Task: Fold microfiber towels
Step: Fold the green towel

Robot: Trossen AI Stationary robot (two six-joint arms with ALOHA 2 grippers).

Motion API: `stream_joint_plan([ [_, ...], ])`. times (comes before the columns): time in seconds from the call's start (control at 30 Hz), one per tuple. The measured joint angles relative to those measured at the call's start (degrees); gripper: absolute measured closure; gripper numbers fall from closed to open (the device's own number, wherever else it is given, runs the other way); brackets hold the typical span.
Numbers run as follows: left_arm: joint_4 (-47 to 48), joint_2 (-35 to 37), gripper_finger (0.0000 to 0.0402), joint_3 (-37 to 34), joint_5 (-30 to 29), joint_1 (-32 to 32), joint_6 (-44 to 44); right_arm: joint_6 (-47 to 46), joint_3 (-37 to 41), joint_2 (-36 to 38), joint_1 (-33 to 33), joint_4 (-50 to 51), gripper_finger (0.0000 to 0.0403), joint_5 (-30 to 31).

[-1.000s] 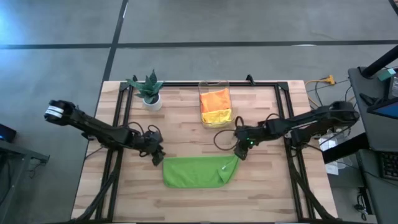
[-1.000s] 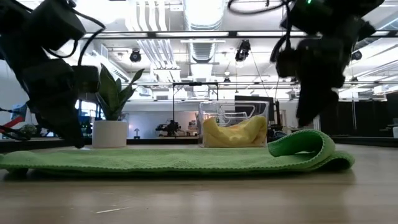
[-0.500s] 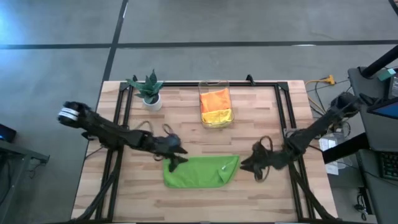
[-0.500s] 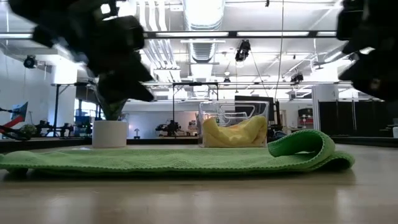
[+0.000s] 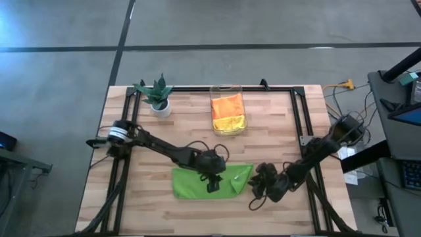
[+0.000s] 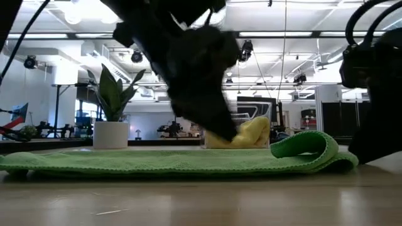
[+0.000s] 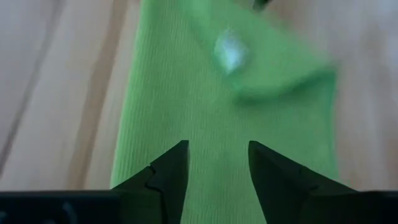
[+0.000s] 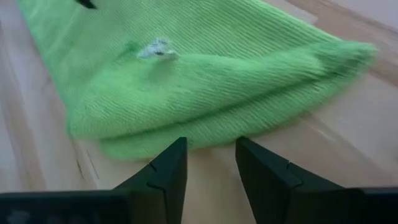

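High view: pale wooden plank table (image 5: 197, 125), grey concrete floor. Lime green microfiber towel (image 5: 197, 184) lies folded at 6 o'clock. Left gripper (image 5: 212, 182) over it, right gripper (image 5: 258, 187) beside it, both parted, empty.

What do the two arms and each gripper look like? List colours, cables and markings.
Both arms are dark, jointed links with black cables looping alongside. The left arm has a white band near its base. The left gripper and right gripper each end in two black, wedge-shaped fingers.

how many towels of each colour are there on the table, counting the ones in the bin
green towel: 1, flat on the table
orange towel: 1, in the bin
yellow towel: 1, in the bin
total: 3 towels in view
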State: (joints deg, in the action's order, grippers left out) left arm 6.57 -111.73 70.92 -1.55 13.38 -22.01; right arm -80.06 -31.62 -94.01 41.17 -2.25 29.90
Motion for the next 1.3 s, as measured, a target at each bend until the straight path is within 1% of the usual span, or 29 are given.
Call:
stream_joint_plan([
  [0.07,5.3,-1.3,0.0259,1.7,0.8,0.0,0.3,-0.1,-1.4,-1.4,0.1,-0.2,0.0270,0.9],
  [0.2,6.6,-2.4,0.0268,1.7,1.9,-0.1,0.1,0.4,-2.6,-1.1,0.0,0.8,0.0273,0.9],
  [0.27,5.3,-2.4,0.0270,1.0,1.9,-0.2,0.1,-2.4,-2.5,-0.5,-0.2,2.2,0.0273,-0.3],
  [0.37,5.5,-2.2,0.0270,0.4,1.9,-0.6,0.1,-6.6,-1.6,0.1,-0.6,2.2,0.0273,-0.3],
  [0.5,5.2,-2.2,0.0270,0.2,1.9,-0.6,0.2,-6.7,-1.4,0.2,-2.6,1.7,0.0281,-1.1],
  [0.67,4.5,-2.2,0.0270,0.2,1.9,-0.6,0.4,-6.3,-1.4,0.2,-5.6,1.3,0.0304,-1.8],
  [0.77,4.4,-2.2,0.0270,0.0,1.9,-0.6,0.4,-4.6,-1.3,0.2,-7.1,0.8,0.0325,-2.7],
  [0.87,4.4,-2.2,0.0270,-0.1,1.9,-0.6,0.5,-2.3,-1.3,0.2,-8.4,0.6,0.0358,-5.0],
  [0.93,4.4,-2.2,0.0270,-0.1,1.3,-0.8,0.4,-1.4,-1.4,0.6,-8.7,0.6,0.0383,-5.1],
  [0.97,4.8,-1.8,0.0270,-0.1,0.6,-0.9,0.3,-0.7,-1.5,0.8,-8.9,0.7,0.0388,-5.3],
  [1.07,7.0,0.0,0.0270,-0.3,-3.3,-1.4,0.6,0.9,-2.1,2.1,-9.6,1.8,0.0393,-5.6],
  [1.13,6.4,0.9,0.0270,-0.2,-4.4,-1.9,2.5,2.3,-3.4,3.4,-10.2,3.0,0.0394,-5.4],
  [1.3,6.5,0.4,0.0270,-0.3,-1.4,-3.3,3.2,9.8,-8.0,4.9,-12.4,6.4,0.0394,-5.5],
])
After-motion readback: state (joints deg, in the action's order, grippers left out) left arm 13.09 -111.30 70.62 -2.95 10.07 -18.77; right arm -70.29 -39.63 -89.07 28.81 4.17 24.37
